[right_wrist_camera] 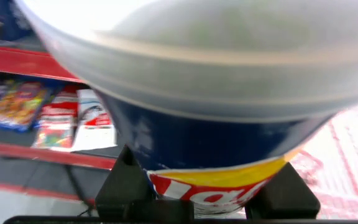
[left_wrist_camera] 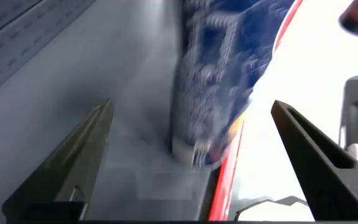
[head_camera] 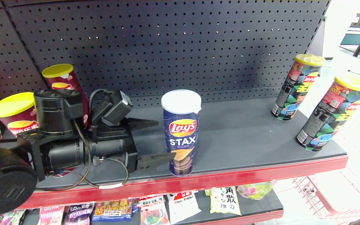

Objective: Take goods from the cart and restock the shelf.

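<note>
Dark pegboard (head_camera: 180, 40) backs a grey shelf (head_camera: 245, 134) with a red front lip, and we judge the restocking to be partly done.

Behind the left end effector's wrist, at the far end of the shelf, stand two red cans (head_camera: 14, 114) with yellow lids. The left end effector (head_camera: 165, 138) lies low along the shelf with its jaws spread wide and nothing between them. Just past its fingertips a blue chip can (head_camera: 181, 134) stands upright near the front lip. The nearer finger looks to be touching it or just beside it; we cannot tell which. We take this can as delivered and let go.

Beyond it, farther from that end effector, bare shelf runs up to two green-patterned cans (head_camera: 295, 87), which are well apart from the blue one. The red wire cart (head_camera: 317, 193) sits lower down beyond them, and we cannot see what it holds.

The right end effector (right_wrist_camera: 204, 199) grips a second can (right_wrist_camera: 216, 143), blue with a white lid, its fingers pressed to both sides. Snack bags (right_wrist_camera: 73, 118) on a lower shelf lie behind it. This can is not yet shelved.

The bare stretch looks like the natural spot for it. The left arm lies across the other side, and its near finger could tip the blue chip can off the lip.
</note>
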